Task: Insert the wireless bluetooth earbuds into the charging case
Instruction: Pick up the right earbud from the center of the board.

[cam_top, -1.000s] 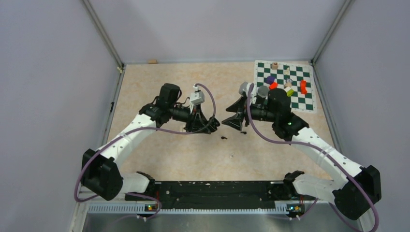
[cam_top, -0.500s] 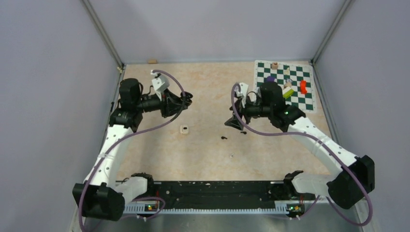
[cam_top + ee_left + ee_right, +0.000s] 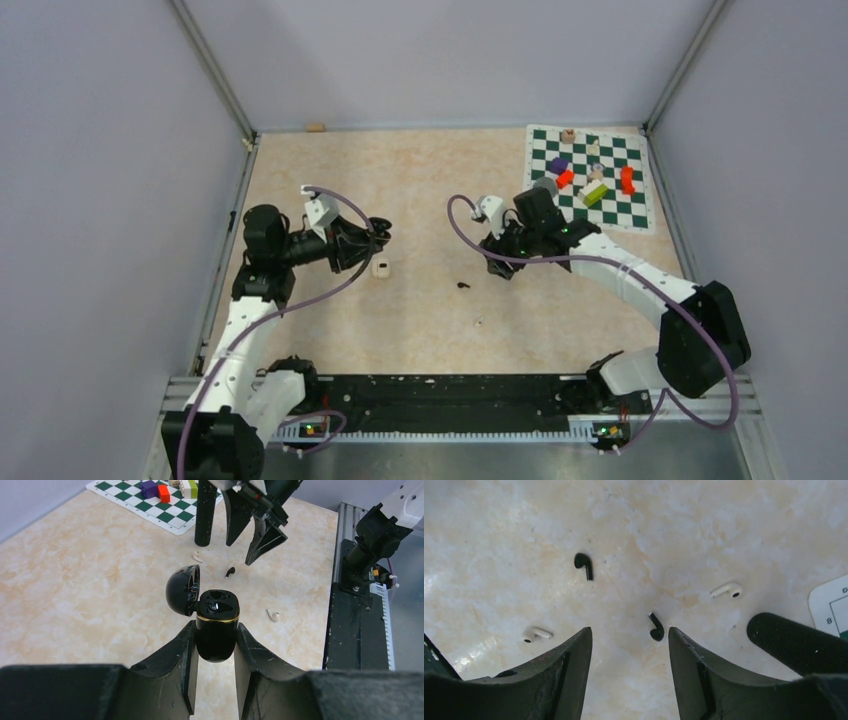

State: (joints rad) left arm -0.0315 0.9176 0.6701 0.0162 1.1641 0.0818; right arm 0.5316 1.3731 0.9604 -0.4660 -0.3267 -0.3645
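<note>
Left end effector (image 3: 215,626) grasping open black charging case (image 3: 217,609). Right end effector (image 3: 629,632) released, seemingly hovering over black earbud (image 3: 655,628).

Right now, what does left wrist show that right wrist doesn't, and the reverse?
Only left wrist: the open black charging case clamped in the left gripper, and the coloured blocks. Only right wrist: a second black earbud lying beyond the fingertips. Both: the open, empty right gripper, one black earbud, two white earbuds and the marbled table.
</note>
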